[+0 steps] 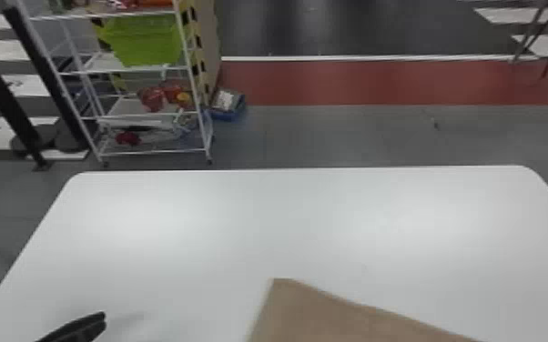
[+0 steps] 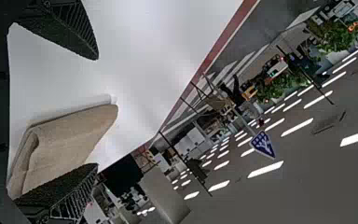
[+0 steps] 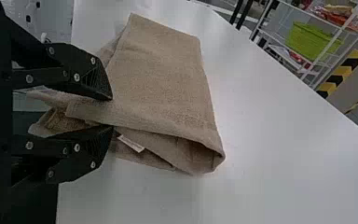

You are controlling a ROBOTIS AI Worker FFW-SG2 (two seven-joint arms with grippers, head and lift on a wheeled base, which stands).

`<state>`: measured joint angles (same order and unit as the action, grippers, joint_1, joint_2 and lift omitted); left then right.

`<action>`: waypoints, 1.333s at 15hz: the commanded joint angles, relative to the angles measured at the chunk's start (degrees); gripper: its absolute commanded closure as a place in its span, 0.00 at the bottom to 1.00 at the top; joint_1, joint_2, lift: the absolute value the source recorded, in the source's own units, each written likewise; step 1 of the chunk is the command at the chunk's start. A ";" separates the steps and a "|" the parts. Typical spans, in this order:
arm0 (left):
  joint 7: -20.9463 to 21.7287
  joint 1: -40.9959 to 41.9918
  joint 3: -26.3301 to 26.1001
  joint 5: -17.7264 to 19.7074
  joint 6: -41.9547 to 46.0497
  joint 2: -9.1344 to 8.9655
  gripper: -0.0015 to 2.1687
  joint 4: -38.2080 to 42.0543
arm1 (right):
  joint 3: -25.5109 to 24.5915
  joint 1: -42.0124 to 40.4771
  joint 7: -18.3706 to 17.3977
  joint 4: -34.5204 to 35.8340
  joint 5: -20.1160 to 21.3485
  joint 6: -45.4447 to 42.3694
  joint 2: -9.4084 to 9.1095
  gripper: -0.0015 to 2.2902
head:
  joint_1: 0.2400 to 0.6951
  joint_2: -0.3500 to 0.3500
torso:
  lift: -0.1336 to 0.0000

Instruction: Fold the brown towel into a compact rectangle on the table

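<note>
The left gripper point(image 1: 79, 328) is low at the left of the head view, over the white table point(image 1: 223, 227), apart from the brown towel point(image 1: 332, 318). In the left wrist view the left gripper point(image 2: 97, 112) stands wide open, with the folded towel point(image 2: 70, 137) showing beyond, partly behind one finger. From the right wrist view, the right gripper point(image 3: 112, 113) is closing on layers of the towel point(image 3: 163, 79) near the table's close edge. Folded layers make a rounded loop beyond the fingers, and a small white tag pokes out beside them.
Beyond the table's far edge stands a white wire shelf point(image 1: 195, 72) with a green bin point(image 1: 145, 41), and a blue box point(image 1: 227, 103) lies on the floor beside it. The bare table top spreads beyond and to the left of the towel.
</note>
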<state>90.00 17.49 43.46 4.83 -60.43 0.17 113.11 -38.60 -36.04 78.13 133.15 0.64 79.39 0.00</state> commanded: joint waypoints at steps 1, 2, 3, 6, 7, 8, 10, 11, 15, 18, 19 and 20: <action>0.57 0.09 -0.05 0.00 0.00 -0.32 0.03 -0.08 | 0.01 -0.08 0.19 0.00 -0.90 0.20 -0.05 0.45 | 1.00 0.57 | 0.09; 0.57 0.09 0.04 0.00 0.00 -0.32 0.03 -0.08 | 0.10 0.01 0.19 -0.09 -0.90 0.20 -0.05 0.45 | 1.00 0.58 | 0.09; 0.57 0.09 0.04 0.00 0.17 -0.32 0.03 -0.08 | 0.10 -0.08 0.19 -0.09 -1.08 0.38 -0.05 0.45 | 1.00 0.58 | 0.09; 0.57 0.09 -0.05 0.00 0.17 -0.32 0.03 -0.08 | -0.69 -0.08 0.19 0.00 -2.66 1.96 -0.05 0.45 | 1.00 0.59 | 0.09; 0.57 0.09 -0.05 0.00 0.17 -0.32 0.03 -0.08 | -0.95 -0.08 0.19 0.44 -3.01 3.54 -0.05 0.45 | 1.00 0.59 | 0.09; 0.57 0.09 -0.05 0.00 0.17 -0.32 0.03 0.00 | -1.30 -0.96 0.19 1.23 -4.51 4.25 -0.05 0.45 | 1.00 0.59 | 0.09; 0.57 0.09 -0.13 0.00 0.17 -0.32 0.03 0.00 | -2.62 -2.01 0.19 2.72 -7.05 4.42 -0.05 0.45 | 1.00 0.61 | 0.09; 0.57 0.09 -0.31 0.00 0.17 -0.32 0.03 -0.08 | -2.89 -1.92 0.19 2.81 -7.05 4.25 -0.05 0.45 | 1.00 0.61 | 0.09; 0.57 0.09 -0.66 0.00 0.53 -0.32 0.03 -0.08 | -3.85 1.77 0.19 -0.18 -3.36 3.54 -0.05 0.45 | 1.00 0.60 | 0.09; 0.57 0.09 -0.75 0.00 0.53 -0.32 0.03 -0.08 | -5.00 6.60 0.19 -2.11 0.77 3.90 -0.05 0.45 | 1.00 0.50 | 0.09; 0.57 0.09 -0.75 0.00 0.53 -0.32 0.03 0.00 | -5.00 8.09 0.19 -2.72 2.09 3.90 -0.05 0.45 | 1.00 0.48 | 0.09; 0.57 0.09 -0.75 -0.09 0.53 -0.32 0.03 0.00 | -5.08 9.85 0.19 -3.87 2.96 3.90 -0.05 0.45 | 1.00 0.46 | 0.09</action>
<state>90.00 17.58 42.72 4.82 -59.90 0.18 113.05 -43.59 -28.43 78.13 130.48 2.04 83.24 0.00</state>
